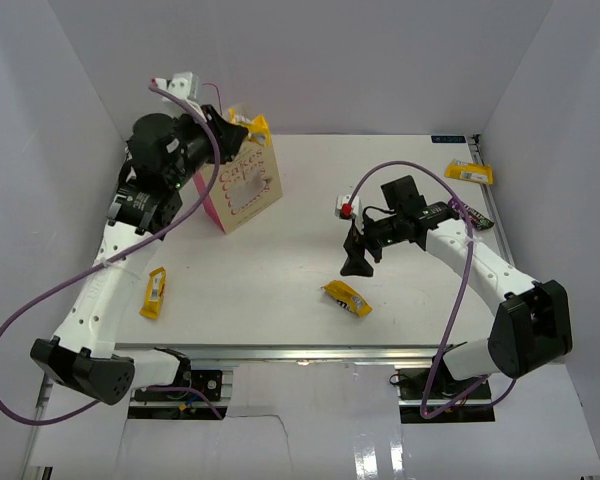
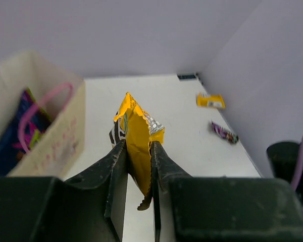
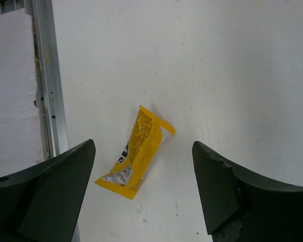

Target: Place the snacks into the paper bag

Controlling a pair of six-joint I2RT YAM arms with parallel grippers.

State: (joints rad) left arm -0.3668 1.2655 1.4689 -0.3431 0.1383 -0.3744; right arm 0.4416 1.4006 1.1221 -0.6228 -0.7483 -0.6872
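Raised at the far left of the white tabletop, just beside the open top of the paper bag: the left gripper, clenched on a pinched yellow bar, wrapper upright between the jaws and sticking out above them. Upright beige paper bag with pink sides, pink lettering and thin pink loop handles; inside it, a purple-blue cookie bag. Near the middle of the tabletop, pointing down: the right gripper, released, jaws wide apart and grasping nothing. In the wrist view, between those jaws, flat on the tabletop and touching neither finger: a near yellow bar. By the left arm, close to the tabletop's left edge, a left-edge yellow bar. Toward the far right corner, a far yellow bar; just nearer than it, a dark bar.
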